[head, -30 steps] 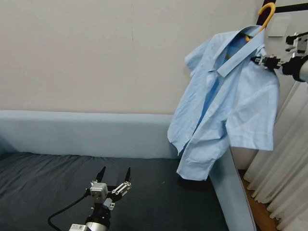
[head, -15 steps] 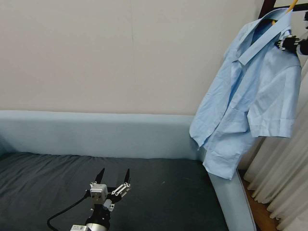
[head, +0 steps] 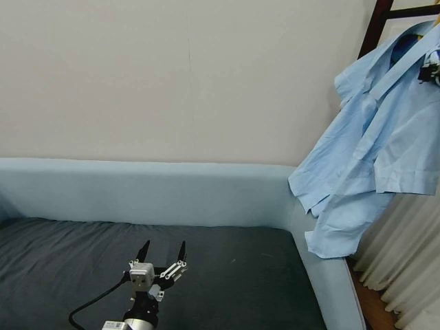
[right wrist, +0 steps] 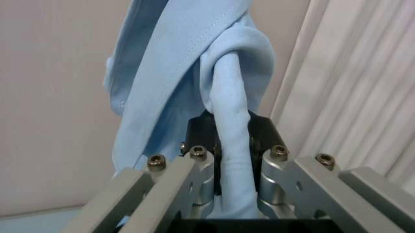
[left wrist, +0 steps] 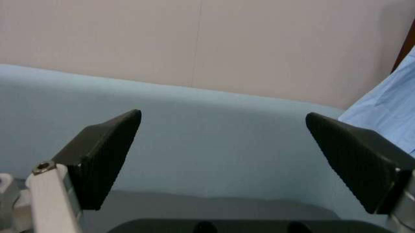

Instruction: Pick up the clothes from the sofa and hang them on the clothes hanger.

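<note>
Shirt: the light-blue shirt (head: 371,148) hangs high at the right, past the end of the sofa (head: 172,192) and against the dark rack post (head: 377,24).
Change: within the last second it has travelled rightward from above the sofa's end. The sofa keeps its place in the head view, so the garment has moved, not the camera.
Right gripper (right wrist: 232,145): raised at the collar, jaws clenched on a rolled fold of shirt.
Left gripper (head: 163,256): low over the sofa, jaws released, idle.
Meaning: pickup appears complete; hanging on the rack remains.
</note>
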